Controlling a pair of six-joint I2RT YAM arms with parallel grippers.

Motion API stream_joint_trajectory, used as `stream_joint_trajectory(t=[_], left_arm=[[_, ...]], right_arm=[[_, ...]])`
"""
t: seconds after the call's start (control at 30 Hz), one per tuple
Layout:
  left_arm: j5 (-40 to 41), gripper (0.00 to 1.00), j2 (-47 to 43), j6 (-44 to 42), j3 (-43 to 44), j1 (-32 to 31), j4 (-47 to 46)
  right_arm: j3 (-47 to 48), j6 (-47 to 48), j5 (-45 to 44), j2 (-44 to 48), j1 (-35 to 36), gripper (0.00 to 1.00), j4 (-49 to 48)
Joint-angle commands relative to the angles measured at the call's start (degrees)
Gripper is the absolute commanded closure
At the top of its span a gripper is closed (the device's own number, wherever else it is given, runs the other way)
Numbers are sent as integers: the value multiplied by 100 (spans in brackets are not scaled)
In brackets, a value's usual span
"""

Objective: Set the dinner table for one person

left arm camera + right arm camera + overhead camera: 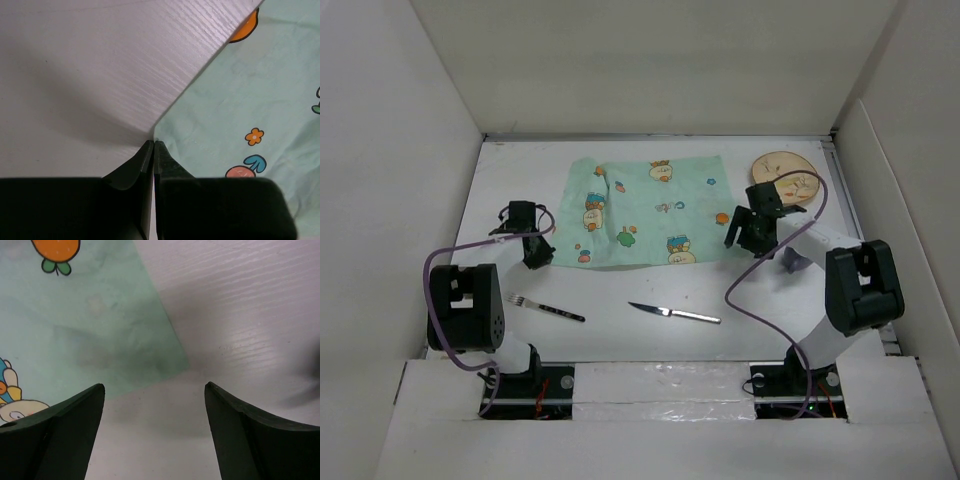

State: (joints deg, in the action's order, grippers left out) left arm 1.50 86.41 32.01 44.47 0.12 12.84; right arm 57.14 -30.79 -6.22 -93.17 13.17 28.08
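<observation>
The mint-green cartoon-printed placemat lies on the white dinner table, wrinkled along its left side. My left gripper is shut with its tips pinched at the placemat's near left corner. My right gripper is open and empty; it hovers low with its fingertips just short of the placemat's near right corner. A fork and a knife lie on the table in front of the placemat. A round wooden plate sits at the back right.
White walls close in the table on three sides. The purple cables of both arms loop above the surface. The arm bases stand at the near edge.
</observation>
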Motion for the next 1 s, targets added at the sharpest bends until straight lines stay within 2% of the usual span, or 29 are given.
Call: stream_joint_trajectory(t=[0.0, 0.1, 0.13, 0.17, 0.37, 0.5, 0.97], left_arm=[[8, 100, 43, 60, -70, 14, 140], [87, 100, -229, 51, -122, 14, 210], [96, 100, -439, 77, -183, 14, 245], [96, 100, -441, 77, -184, 14, 245], [-44, 100, -1056, 200, -412, 14, 395], [-9, 100, -1284, 218, -492, 14, 395], [0, 100, -1522, -63, -316, 260, 623]], right_arm=[[86, -270, 138, -140, -148, 19, -276], [165, -322, 182, -342, -218, 28, -277], [244, -288, 287, -412, -270, 37, -285], [244, -288, 357, -413, -271, 37, -285], [560, -182, 498, -711, -324, 64, -4], [667, -138, 578, -817, -385, 100, 102], [-854, -340, 569, 905, -385, 100, 181]])
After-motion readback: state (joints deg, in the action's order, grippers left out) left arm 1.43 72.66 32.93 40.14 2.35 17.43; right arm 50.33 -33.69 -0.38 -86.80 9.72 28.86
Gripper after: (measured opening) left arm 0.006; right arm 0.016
